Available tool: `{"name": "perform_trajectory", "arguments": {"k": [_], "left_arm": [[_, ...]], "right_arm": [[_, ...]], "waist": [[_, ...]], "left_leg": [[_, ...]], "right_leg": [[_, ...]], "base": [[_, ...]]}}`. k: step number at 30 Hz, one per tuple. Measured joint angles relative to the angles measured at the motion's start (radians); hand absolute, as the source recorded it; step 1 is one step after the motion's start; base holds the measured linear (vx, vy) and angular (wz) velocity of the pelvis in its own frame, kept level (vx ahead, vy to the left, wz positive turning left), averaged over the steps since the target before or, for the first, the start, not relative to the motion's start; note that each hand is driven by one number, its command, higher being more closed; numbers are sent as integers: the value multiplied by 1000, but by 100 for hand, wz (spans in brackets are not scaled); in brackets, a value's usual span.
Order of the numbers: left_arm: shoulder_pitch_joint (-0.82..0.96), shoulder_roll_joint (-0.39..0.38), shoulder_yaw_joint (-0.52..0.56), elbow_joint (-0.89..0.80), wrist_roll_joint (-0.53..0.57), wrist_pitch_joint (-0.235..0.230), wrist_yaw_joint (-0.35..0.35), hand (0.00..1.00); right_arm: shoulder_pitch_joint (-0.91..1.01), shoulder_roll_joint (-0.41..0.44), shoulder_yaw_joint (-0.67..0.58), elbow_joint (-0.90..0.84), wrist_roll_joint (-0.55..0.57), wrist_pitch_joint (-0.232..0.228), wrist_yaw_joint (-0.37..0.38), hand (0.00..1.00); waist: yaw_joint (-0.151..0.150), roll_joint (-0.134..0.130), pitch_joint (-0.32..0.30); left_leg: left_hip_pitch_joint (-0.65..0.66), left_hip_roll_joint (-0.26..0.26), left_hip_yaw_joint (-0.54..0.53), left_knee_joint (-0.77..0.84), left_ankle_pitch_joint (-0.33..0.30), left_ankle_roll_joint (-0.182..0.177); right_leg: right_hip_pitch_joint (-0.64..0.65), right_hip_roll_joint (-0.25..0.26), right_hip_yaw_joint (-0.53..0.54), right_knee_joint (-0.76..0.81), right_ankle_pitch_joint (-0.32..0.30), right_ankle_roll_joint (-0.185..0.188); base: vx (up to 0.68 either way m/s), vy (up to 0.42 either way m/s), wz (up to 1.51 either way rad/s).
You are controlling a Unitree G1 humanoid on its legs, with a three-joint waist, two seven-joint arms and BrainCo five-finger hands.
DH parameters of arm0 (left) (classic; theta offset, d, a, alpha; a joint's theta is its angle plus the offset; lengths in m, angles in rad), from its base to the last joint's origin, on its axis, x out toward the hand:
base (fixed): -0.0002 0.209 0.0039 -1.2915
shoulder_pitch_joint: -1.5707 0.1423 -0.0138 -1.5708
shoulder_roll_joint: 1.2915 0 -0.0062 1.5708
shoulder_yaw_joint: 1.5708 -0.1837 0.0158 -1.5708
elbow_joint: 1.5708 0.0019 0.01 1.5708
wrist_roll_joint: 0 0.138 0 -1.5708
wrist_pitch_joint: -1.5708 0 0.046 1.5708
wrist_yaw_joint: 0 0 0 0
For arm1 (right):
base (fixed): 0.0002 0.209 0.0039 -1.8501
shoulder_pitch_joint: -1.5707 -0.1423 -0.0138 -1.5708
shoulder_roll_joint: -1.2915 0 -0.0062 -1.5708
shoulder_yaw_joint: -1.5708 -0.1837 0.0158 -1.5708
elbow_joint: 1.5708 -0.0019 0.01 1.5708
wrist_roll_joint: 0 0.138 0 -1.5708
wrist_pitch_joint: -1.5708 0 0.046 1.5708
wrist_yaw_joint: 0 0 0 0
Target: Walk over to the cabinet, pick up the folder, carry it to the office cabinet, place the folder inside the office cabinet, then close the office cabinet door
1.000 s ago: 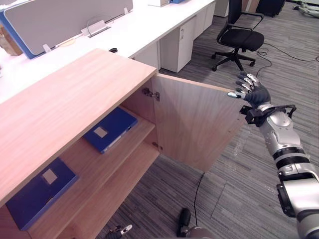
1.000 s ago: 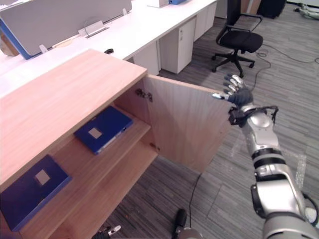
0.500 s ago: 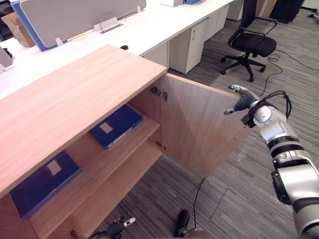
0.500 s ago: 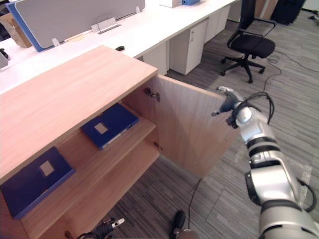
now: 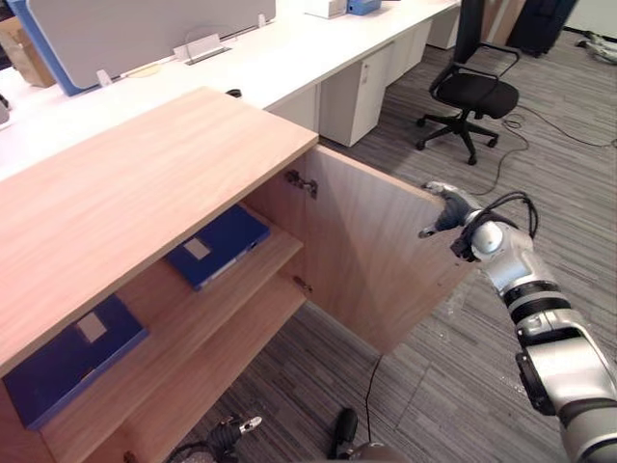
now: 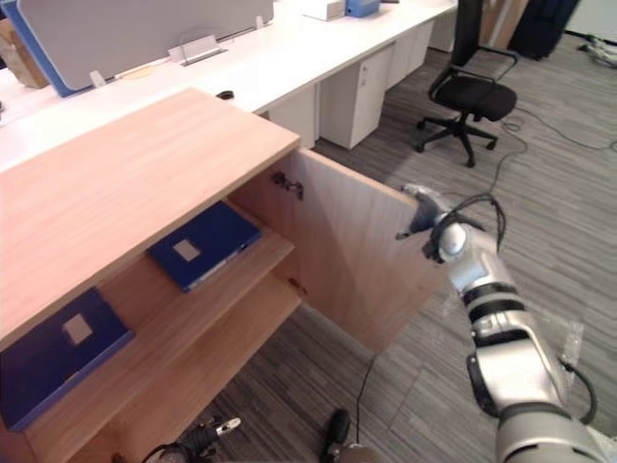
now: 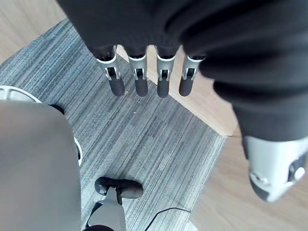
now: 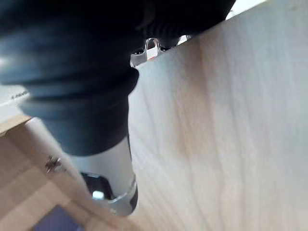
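Office cabinet (image 5: 145,183) with its door (image 5: 371,260) standing open to the right, hinged at the cabinet's right front edge. Two folders lie flat and well apart on the upper shelf (image 5: 159,309): the folder (image 5: 217,246) near the hinged end and the second folder (image 5: 72,359) further left. The lower shelf (image 5: 222,357) lies beneath. Behind the cabinet runs a long desk (image 5: 289,48) carrying a partition screen (image 5: 125,29), with a drawer unit (image 5: 352,92) under it. An office chair (image 5: 472,87) stands on the floor (image 5: 540,145) to the right of that unit. The right hand (image 5: 445,207) is at the door's free upper corner. The left hand (image 7: 144,72) hangs over the floor in front of the cabinet.
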Motion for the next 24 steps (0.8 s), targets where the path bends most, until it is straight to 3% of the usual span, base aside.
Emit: {"name": "perform_trajectory", "arguments": {"k": [1,2,3,4,5,6,8,9,10,11,12,13,14,17,19,21,24], "left_arm": [[0,-3,5,0,1,0,-1,0],[0,-6,10,-4,1,-1,-7,0],[7,-5,18,-13,2,-2,-13,0],[16,-4,29,-14,3,-2,-15,0],[25,1,41,-15,4,-2,-21,0],[32,7,41,-17,4,-3,-24,0],[44,10,40,-17,4,-7,-28,0],[45,16,33,-17,5,-10,-30,0],[36,15,27,-17,6,-13,-31,0],[16,10,21,-19,10,-23,-31,0],[6,7,21,-20,15,-30,-31,0],[-9,4,22,-21,28,-45,-31,0],[-10,4,27,-21,29,-49,-30,0],[12,14,64,-16,41,-46,-21,0],[16,15,76,-17,41,-48,-11,0],[18,30,96,6,45,-43,13,0],[23,29,113,19,65,-37,27,0]], "right_arm": [[17,-23,22,-46,58,10,17,0],[75,-115,82,-173,166,32,33,0],[142,-258,146,-350,279,47,66,0],[158,-341,192,-453,340,67,98,0],[182,-504,287,-609,448,86,163,0],[186,-598,381,-707,538,110,249,0],[187,-618,486,-756,676,122,352,0],[184,-587,545,-762,785,125,404,0],[182,-542,578,-760,824,138,430,0],[188,-500,701,-758,848,153,524,0],[198,-472,776,-750,872,164,562,0],[263,-372,925,-713,927,193,624,0],[281,-332,960,-701,948,198,636,0],[298,-268,873,-669,1034,203,604,0],[408,-200,734,-667,1089,195,564,0],[524,4,586,-607,1184,195,455,0],[589,150,593,-512,1241,195,380,0]], "waist": [[-1,1,0],[7,2,-7],[7,-2,-13],[7,0,-14],[8,4,-13],[9,3,-14],[7,-5,-19],[7,-7,-20],[12,-7,-20],[29,-8,-14],[42,-11,-10],[68,-15,4],[71,-16,15],[64,-24,23],[76,-37,23],[78,-62,36],[78,-68,33]], "left_leg": [[0,1,2,2,-2,2],[-15,3,3,10,-5,4],[-30,3,2,15,-8,8],[-36,3,2,16,-7,8],[-39,5,1,19,-7,9],[-42,10,-4,31,-6,11],[-47,16,-22,46,-6,11],[-51,17,-38,56,-5,11],[-52,16,-46,61,-5,11],[-55,16,-54,66,-5,11],[-57,17,-57,67,-5,12],[-70,19,-73,64,-5,12],[-71,18,-78,61,-5,11],[-82,6,-86,52,-6,12],[-83,5,-89,49,-7,13],[-87,2,-89,47,-15,19],[-88,-2,-92,48,-17,17]], "right_leg": [[-2,2,3,0,0,0],[-14,4,5,0,1,-1],[-28,4,4,5,5,-4],[-34,4,4,5,8,-10],[-37,6,5,6,12,-17],[-33,8,4,6,11,-19],[-28,10,2,7,8,-22],[-26,10,2,8,8,-23],[-24,8,1,8,8,-23],[-19,4,-8,7,8,-23],[-18,3,-13,7,7,-23],[-20,0,-26,6,7,-23],[-19,-2,-31,6,7,-23],[-28,-15,-43,6,12,-18],[-28,-17,-44,6,10,-14],[-32,-20,-44,5,16,-12],[-31,-27,-44,2,19,-10]], "base": [[0,24,-17],[14,14,-11],[29,11,-9],[67,14,-6],[79,18,-5],[77,18,-2],[45,14,1],[0,0,0],[-2,41,11],[-23,35,17],[-43,36,37],[-47,20,33],[-78,29,30],[-77,35,11],[-65,24,7],[-77,13,-3],[-53,33,3]]}}
